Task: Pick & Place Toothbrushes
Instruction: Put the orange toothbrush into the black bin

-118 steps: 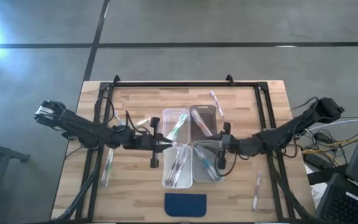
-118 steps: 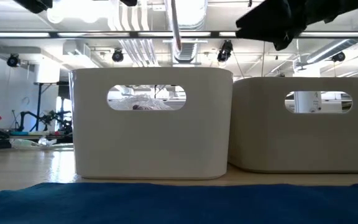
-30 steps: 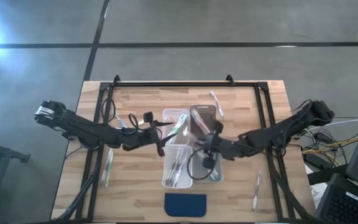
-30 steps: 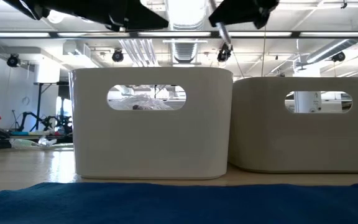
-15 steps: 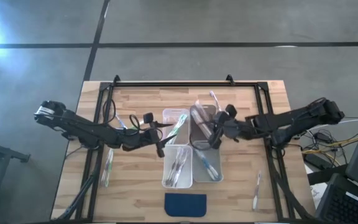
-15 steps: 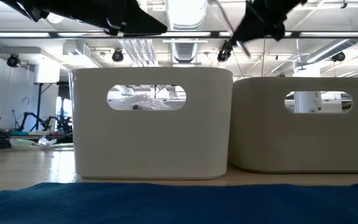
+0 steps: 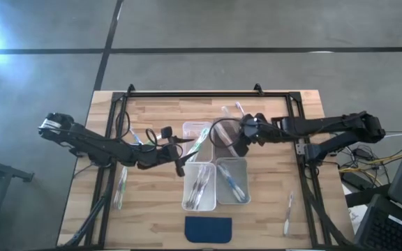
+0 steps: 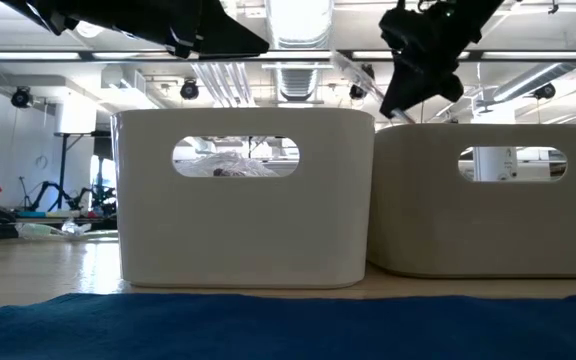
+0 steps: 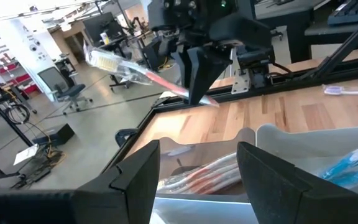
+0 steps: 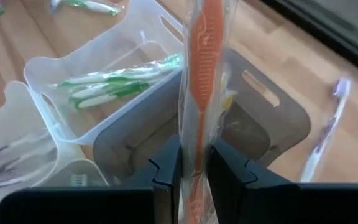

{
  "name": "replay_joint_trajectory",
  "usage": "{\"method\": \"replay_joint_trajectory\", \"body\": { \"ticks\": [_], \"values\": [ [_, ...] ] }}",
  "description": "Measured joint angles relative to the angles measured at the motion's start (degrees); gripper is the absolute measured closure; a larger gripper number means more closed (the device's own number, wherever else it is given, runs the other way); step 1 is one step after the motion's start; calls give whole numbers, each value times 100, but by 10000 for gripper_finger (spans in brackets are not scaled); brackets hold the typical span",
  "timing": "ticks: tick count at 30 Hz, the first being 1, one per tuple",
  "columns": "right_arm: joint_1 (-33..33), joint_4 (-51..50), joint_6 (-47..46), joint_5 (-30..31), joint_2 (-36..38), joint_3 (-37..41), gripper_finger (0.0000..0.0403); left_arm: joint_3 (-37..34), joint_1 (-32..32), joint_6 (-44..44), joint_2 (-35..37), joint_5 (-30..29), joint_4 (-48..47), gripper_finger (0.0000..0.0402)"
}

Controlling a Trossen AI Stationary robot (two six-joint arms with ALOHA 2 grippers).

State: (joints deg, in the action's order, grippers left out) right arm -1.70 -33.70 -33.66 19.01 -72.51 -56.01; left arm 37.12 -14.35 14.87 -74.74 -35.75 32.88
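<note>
Overhead, the wooden table [image 7: 152,209] carries four clear bins [image 7: 229,181] set two by two at its middle, with a dark blue pad [image 7: 209,229] in front of them. Both arms reach toward the bins from either side. The right gripper [image 7: 241,132] hangs over the far right bin [image 7: 227,137], jaws clenched on a wrapped orange toothbrush [image 10: 197,93]. Its long axis slants: from the left wrist camera the bristle head [image 9: 107,60] points up and away from the jaws, the handle running down between them. The right wrist camera shows what the overhead one blurs: green toothbrushes [image 10: 114,84] lying in the neighbouring far bin, and a loose purple one [image 10: 325,134] on the table beyond. The left gripper [image 7: 180,159] waits above the far left bin, jaws released and holding nothing. More toothbrushes lie loose at the table's left [image 7: 122,187] and right [image 7: 288,213] edges.
</note>
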Motion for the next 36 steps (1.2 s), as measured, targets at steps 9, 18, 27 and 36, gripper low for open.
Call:
{"method": "replay_joint_trajectory", "body": {
  "ticks": [9,18,27,36],
  "values": [
    [-338,-42,-648,-741,-15,0,353,0,0,-35,0,-2,0,184],
    [-765,-588,-803,-1034,-164,-312,354,0,0,-577,0,-4,0,184],
    [-790,-2162,-767,-1073,-1390,-1649,355,2,1,-633,0,-8,-56,184],
    [-771,-2997,-902,-1496,-2498,-2471,352,2,2,-715,0,-8,-192,184]
  ]
}}
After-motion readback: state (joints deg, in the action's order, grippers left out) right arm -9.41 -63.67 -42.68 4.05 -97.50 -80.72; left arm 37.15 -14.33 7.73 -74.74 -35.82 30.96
